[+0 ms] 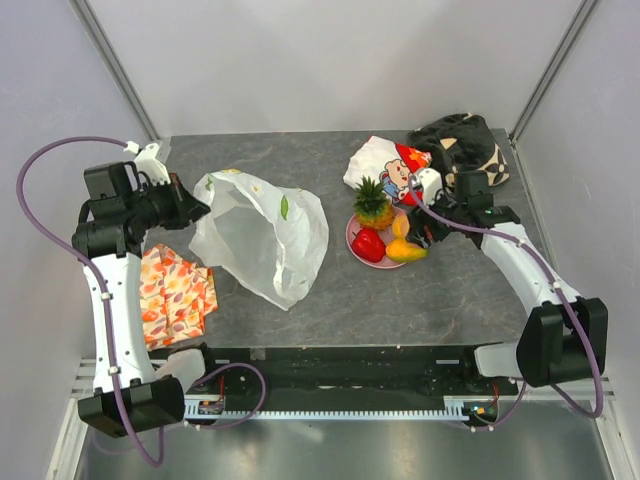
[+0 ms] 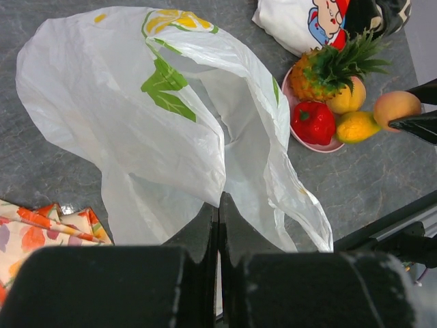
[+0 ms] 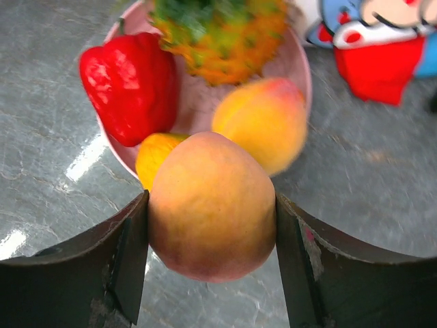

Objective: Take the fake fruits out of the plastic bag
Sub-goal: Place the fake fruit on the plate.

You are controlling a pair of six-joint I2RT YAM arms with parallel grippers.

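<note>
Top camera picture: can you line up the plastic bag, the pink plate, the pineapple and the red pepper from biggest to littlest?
1. plastic bag, by far the biggest
2. pink plate
3. pineapple, counting its green crown
4. red pepper
The pineapple and the pepper look close in size, so that last pair is unsure.

Orange patterned cloth (image 1: 175, 295) at left edge, bear-print white cloth (image 1: 375, 165) beside dark cloth (image 1: 465, 140) far right, pink plate (image 3: 196, 106)
</note>
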